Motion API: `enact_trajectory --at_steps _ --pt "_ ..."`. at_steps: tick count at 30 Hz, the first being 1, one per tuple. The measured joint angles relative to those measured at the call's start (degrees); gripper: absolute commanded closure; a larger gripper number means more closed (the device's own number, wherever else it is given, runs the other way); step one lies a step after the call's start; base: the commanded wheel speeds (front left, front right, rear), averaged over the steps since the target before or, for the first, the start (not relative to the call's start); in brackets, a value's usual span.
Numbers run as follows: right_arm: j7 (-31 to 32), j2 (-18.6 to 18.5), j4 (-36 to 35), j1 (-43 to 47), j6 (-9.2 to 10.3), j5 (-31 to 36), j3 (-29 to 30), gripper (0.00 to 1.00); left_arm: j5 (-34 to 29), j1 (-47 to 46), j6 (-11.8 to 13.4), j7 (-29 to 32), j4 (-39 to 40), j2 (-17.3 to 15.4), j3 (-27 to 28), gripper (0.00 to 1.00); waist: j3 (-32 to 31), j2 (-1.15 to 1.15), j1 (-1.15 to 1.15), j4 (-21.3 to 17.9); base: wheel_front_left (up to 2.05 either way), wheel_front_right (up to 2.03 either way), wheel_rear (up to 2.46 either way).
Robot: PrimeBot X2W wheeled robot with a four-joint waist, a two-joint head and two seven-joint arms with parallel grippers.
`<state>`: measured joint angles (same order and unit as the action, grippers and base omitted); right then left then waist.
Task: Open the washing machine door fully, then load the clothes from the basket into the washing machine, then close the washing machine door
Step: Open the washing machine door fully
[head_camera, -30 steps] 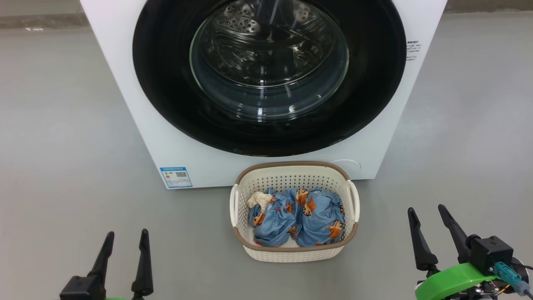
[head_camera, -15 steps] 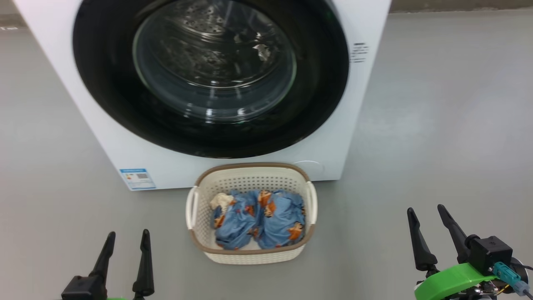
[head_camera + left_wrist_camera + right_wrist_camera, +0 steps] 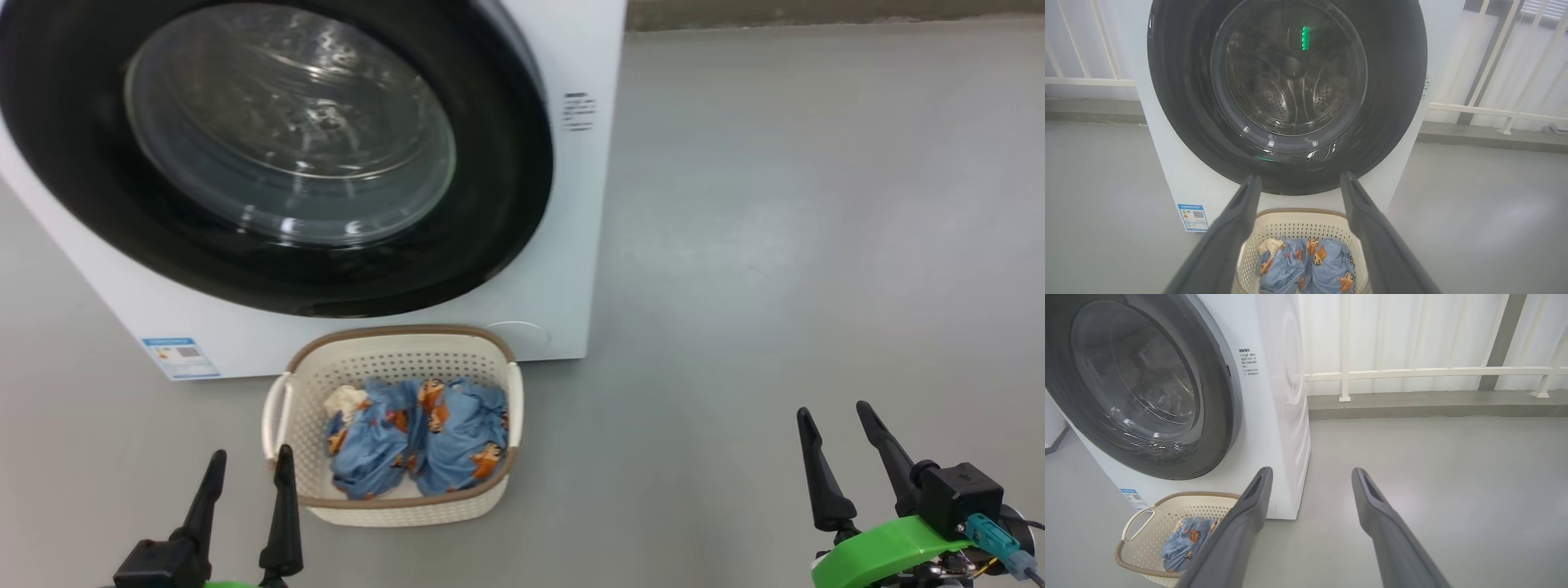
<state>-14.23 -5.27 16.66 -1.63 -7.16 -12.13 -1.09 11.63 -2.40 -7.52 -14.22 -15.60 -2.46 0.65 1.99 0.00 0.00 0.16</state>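
Observation:
The white washing machine (image 3: 563,245) stands at the upper left of the head view, its round black-rimmed door (image 3: 506,163) shut against the front. On the floor before it sits the cream basket (image 3: 392,506) holding the blue printed clothes (image 3: 416,441) and a small cream cloth. My left gripper (image 3: 249,459) is open at the lower left, just left of the basket's near corner. Far off at the lower right, my right gripper (image 3: 833,412) is open over bare floor. The left wrist view faces the door (image 3: 1396,102) and basket (image 3: 1290,222); the right wrist view shows the door (image 3: 1224,400) obliquely.
Grey floor (image 3: 775,245) stretches wide to the right of the machine. Behind it runs a low ledge with white railing (image 3: 1412,371) and pale curtains. A blue label (image 3: 181,357) marks the machine's lower left front.
The head camera has swung to the right, so the machine and basket sit further left in the picture. Both grippers keep their places and stay open.

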Motion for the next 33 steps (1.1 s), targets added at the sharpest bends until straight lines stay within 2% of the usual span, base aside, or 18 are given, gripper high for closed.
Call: enact_trajectory --at_steps 13,14,16,17,21,33 --pt "0.00 -0.04 0.00 -0.03 0.00 -0.13 -0.04 0.00 0.00 0.00 0.00 0.00 0.25 0.02 -0.57 0.00 0.07 0.00 0.00 0.43 0.39 0.39 -0.79" --pt "0.00 -0.02 0.02 -0.05 0.00 -0.54 -0.18 0.41 0.00 0.00 0.00 0.00 0.24 0.01 -0.57 0.00 0.10 0.00 0.00 0.48 0.00 0.00 0.00" --pt "0.00 0.08 0.10 -0.25 0.00 -1.38 -0.52 0.87 0.01 0.00 0.01 0.00 0.23 0.00 -0.58 0.00 0.16 0.00 0.00 0.55 0.00 0.00 0.00" --pt "0.00 0.18 0.13 -0.43 0.00 -2.21 -0.58 1.00 0.02 0.00 0.00 0.00 0.23 -0.01 -0.60 0.00 0.20 0.00 0.00 0.58 0.00 0.00 0.00" --pt "0.00 0.94 -0.31 -2.97 0.00 -7.82 -0.55 1.00 0.43 0.01 0.00 0.00 0.23 0.00 -0.87 0.00 0.51 0.00 0.00 0.70 0.00 0.00 0.00" --pt "-0.10 1.13 -3.41 -19.41 0.00 -33.18 -1.03 1.00 2.50 -2.81 0.01 -0.10 0.22 0.03 -2.50 0.00 3.45 0.00 0.00 1.97 0.00 0.00 0.00"
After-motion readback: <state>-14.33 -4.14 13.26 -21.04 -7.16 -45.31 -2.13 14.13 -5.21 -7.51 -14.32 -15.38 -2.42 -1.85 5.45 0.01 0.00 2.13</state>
